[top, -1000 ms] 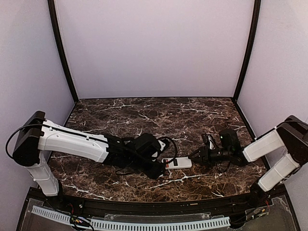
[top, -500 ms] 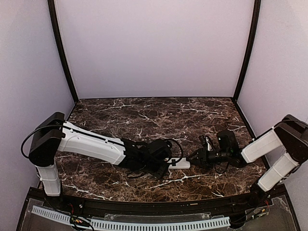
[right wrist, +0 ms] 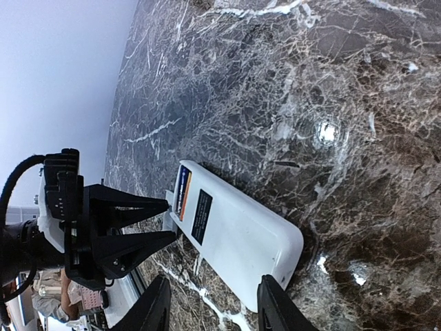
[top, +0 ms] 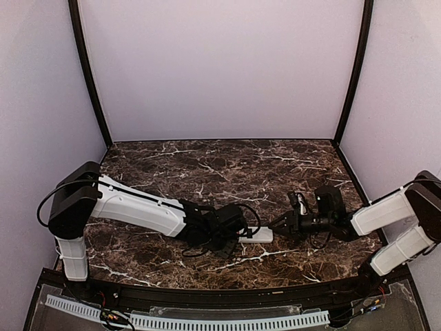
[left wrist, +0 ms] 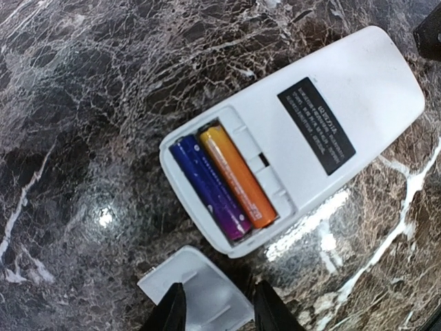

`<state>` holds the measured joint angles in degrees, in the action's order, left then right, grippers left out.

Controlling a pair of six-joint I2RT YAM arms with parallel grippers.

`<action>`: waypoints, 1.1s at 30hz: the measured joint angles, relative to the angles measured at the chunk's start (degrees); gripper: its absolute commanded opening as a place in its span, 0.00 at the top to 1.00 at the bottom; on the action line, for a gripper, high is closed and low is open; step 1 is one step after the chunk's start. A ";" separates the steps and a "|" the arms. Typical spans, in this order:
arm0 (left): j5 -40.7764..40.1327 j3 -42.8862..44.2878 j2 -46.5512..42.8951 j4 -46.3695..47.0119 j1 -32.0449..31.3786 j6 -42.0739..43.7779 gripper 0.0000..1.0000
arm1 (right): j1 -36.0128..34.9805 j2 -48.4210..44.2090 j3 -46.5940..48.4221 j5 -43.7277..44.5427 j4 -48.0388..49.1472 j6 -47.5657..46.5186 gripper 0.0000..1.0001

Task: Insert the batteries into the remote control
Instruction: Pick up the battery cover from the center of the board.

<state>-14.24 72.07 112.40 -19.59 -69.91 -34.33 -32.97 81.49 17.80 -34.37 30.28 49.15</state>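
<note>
The remote control [left wrist: 344, 89] lies back up on the marble, its battery bay uncovered. In the bay the dark blue-purple battery [left wrist: 210, 186] and the orange battery [left wrist: 238, 176] lie side by side. The loose white battery cover [left wrist: 193, 283] lies flat on the table just off the remote's bay end. My left gripper [left wrist: 220, 293] is open, its fingertips over that cover. My right gripper [right wrist: 213, 286] is open at the opposite end of the remote [right wrist: 241, 234], one finger on each side of that end. From above, the remote [top: 262, 235] sits between the left gripper [top: 238, 240] and the right gripper [top: 277, 226].
The dark marble tabletop [top: 207, 165] stretches away behind both arms to the pale back wall. Black frame posts [top: 88, 76] stand at the back corners. A black rail [top: 207, 293] runs along the near edge.
The left arm has stretched rightward and lowered, bringing its gripper down close to the remote's bay end. The remote has stayed about where it was. The right gripper has stayed almost where it was.
</note>
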 measured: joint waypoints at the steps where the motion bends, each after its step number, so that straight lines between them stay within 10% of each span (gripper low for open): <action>1: 0.00 0.00 0.00 -0.37 -0.02 -0.26 0.69 | 0.00 -0.24 -0.07 0.11 -0.20 0.00 0.57; 13: 0.37 -0.55 -0.26 -0.72 0.37 0.22 0.98 | 0.13 -5.31 -0.59 1.20 -4.24 -1.99 0.57; 23: 5.77 -6.40 -10.60 -0.28 2.86 9.77 1.00 | 1.09 -12.22 1.20 0.09 -8.72 -8.20 0.56; 33: 34.12 -12.79 -33.05 13.51 10.67 18.10 1.00 | 1.07 -19.08 6.88 -10.21 -7.30 -16.20 0.53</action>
<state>19.88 59.29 79.35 -6.09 -59.24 -16.23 -31.90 62.41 24.69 -44.58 22.98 32.95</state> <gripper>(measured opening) 0.006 0.465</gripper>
